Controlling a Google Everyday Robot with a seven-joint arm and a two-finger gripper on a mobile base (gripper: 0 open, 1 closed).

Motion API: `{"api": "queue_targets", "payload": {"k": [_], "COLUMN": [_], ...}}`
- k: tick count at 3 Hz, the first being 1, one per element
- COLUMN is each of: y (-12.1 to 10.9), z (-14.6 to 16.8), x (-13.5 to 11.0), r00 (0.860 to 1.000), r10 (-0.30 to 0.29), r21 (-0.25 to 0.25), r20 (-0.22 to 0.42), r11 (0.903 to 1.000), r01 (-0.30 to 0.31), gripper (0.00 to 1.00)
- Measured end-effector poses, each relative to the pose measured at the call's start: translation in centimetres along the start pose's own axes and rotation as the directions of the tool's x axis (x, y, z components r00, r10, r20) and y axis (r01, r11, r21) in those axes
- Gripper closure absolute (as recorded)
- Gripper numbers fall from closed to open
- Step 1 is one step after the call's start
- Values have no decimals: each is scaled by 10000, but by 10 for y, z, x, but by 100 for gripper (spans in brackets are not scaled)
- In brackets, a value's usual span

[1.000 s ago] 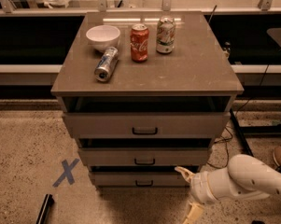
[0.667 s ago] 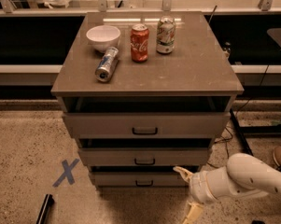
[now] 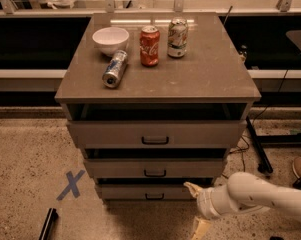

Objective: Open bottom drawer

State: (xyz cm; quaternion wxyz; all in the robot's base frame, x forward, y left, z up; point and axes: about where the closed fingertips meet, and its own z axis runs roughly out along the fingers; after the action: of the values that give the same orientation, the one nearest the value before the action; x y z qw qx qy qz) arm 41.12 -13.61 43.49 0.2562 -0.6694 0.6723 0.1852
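The gripper [image 3: 192, 210] has moved down since a second ago; nothing else has shifted. On the floor at far left is a blue tape X [image 3: 70, 185], with a black bar [image 3: 48, 224] below it. The cabinet [image 3: 210, 79] stands in the middle. On its top are a white bowl [image 3: 110, 39], a silver can [image 3: 115, 68] lying on its side, an upright red can [image 3: 149, 45] and an upright pale can [image 3: 177, 30]. The bottom drawer [image 3: 125, 192] is the lowest of three fronts, with its black handle [image 3: 154, 196] centred. The gripper hovers low at the drawer's right end, right of the handle, fingers spread wide and grasping nothing. Its upper finger [image 3: 192, 188] overlaps the drawer front, but I cannot tell whether it touches. The white arm [image 3: 260, 196] runs off to the right.
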Motion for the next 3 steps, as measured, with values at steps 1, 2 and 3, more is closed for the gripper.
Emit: {"api": "queue_targets", "payload": {"k": [1,2,3], "y": [-8,-11,3], "z": [42,61,59], "x": [54,86,115], "r00": [9999,9838,9693], "r10": [6,293,418], "r21": [100,596,826], "r20": [143,1767,2424], "r11": [9999,9974,9946], "r01": [-8,-405,-636], "gripper": [0,0,0]}}
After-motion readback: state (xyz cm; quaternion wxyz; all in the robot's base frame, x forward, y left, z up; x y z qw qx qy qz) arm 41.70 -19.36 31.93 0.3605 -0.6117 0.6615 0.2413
